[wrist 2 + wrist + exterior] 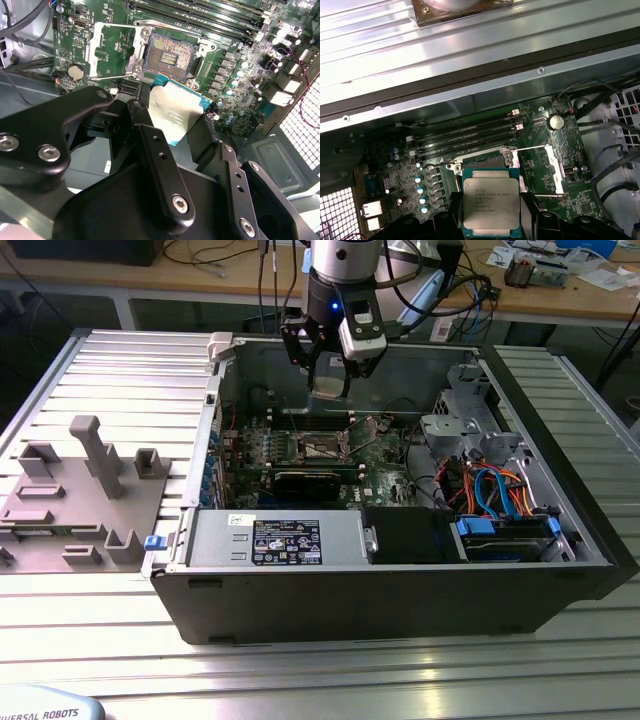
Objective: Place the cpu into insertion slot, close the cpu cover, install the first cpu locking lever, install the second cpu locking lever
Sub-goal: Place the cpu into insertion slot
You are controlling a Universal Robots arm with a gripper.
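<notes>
Gripper (pixel 328 380) poised over the open computer case (pixel 400 590), fingers (pixel 139 114) pinching the cpu (pixel 491 206) by its edges, well above the insertion slot (pixel 169 56). Seating probably calls for a level, corner-matched, forceless descent. The chip's lid carries fine print, and the power supply (pixel 285 540) a printed label.

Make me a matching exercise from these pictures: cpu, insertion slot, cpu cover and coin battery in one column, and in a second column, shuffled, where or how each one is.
Column one
1. cpu
2. insertion slot
3. cpu cover
4. coin battery

Column two
A. swung open, off the insertion slot
B. round and silvery, sitting on the green board
C. held in the gripper above the board
D. empty, its dark contacts exposed

Pairs: 1-C, 2-D, 3-A, 4-B
</notes>
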